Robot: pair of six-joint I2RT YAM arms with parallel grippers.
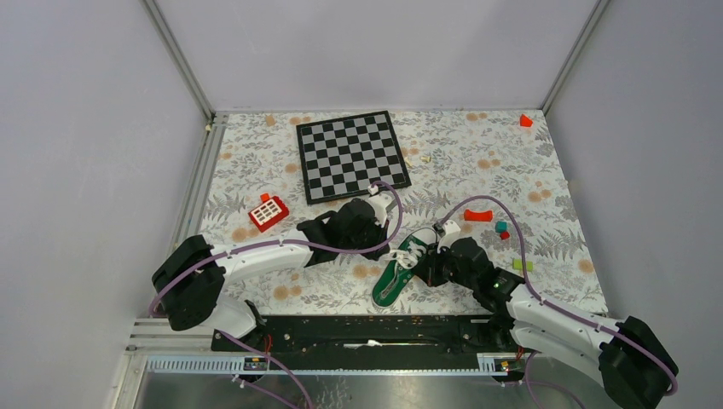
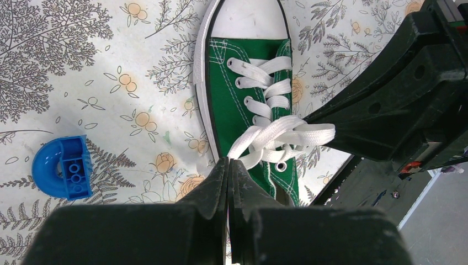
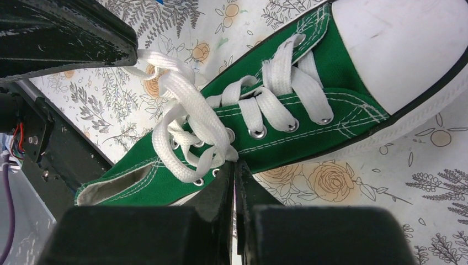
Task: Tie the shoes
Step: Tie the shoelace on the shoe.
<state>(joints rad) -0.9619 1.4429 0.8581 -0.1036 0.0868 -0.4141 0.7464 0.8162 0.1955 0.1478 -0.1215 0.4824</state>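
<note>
Top external view shows the green sneaker (image 1: pixel 402 267) lying on the floral bench (image 1: pixel 529 183), near the middle and close to the near edge. Its white toe cap points far and slightly right and its heel is toward me, and it sits between my two hands. My left hand (image 2: pixel 228 161) comes in from the sneaker's left side. Its fingers are pressed together with no gap, pinching a strand of the white laces (image 2: pixel 277 137) just beside the top eyelets. My right hand (image 3: pixel 236 164) meets the sneaker from the right. It is also closed tight, and a strand of lace runs down into its fingertips at the edge of the green canvas. Between the two hands the laces are drawn out sideways in a loose crossing over the tongue, while the lower rows stay threaded flat through the eyelets. A blue arch brick (image 2: pixel 60 167) lies on the bench left of the sneaker. A chessboard (image 1: pixel 352 156) sits farther back, with a red block (image 1: pixel 268 213) to its near left.
</note>
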